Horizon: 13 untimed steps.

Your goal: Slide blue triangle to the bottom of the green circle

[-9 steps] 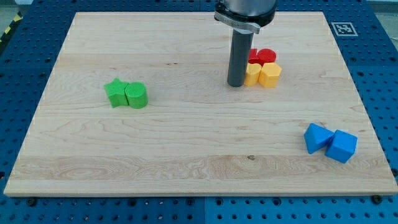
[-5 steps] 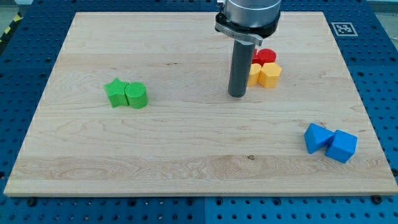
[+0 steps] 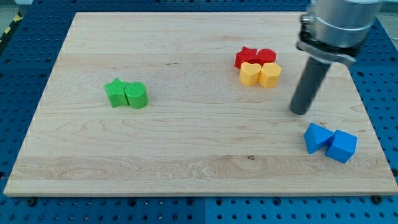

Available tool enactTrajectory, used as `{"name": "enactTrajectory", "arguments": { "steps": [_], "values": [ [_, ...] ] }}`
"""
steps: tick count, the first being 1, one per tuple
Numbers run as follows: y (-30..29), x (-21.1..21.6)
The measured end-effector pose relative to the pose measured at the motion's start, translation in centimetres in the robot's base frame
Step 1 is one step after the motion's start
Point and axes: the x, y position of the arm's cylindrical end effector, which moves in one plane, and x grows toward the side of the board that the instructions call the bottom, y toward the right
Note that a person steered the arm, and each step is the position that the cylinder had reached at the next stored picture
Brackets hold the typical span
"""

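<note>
The blue triangle [image 3: 318, 137] lies near the board's lower right, touching a blue cube [image 3: 342, 146] on its right. The green circle [image 3: 137, 96] sits at the view's left, touching a green star [image 3: 115, 93] on its left. My tip [image 3: 300, 112] is moving over the board just above and slightly left of the blue triangle, a small gap apart. The rod rises to the arm at the view's top right.
A cluster of a red star [image 3: 246, 57], a red circle [image 3: 267, 56] and two yellow blocks [image 3: 250, 74] [image 3: 270, 74] sits at the upper middle right. The wooden board [image 3: 186, 155] ends close to the blue blocks at the right and bottom.
My tip has moved right and down, from beside the red and yellow cluster to just above the blue triangle. No block has moved.
</note>
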Motion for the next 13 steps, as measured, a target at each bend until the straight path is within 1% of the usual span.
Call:
{"name": "enactTrajectory", "arguments": {
  "steps": [1, 3, 4, 5, 6, 7, 8, 9, 10, 11, 12, 13],
  "values": [
    [3.0, 0.4],
    [3.9, 0.4],
    [8.1, 1.7],
    [10.8, 2.3],
    [11.1, 2.3],
    [14.0, 3.2],
    [15.4, 3.6],
    [15.3, 5.8],
    [12.3, 8.4],
    [6.2, 8.5],
    [3.1, 9.6],
    [3.0, 10.1]
  ]
}}
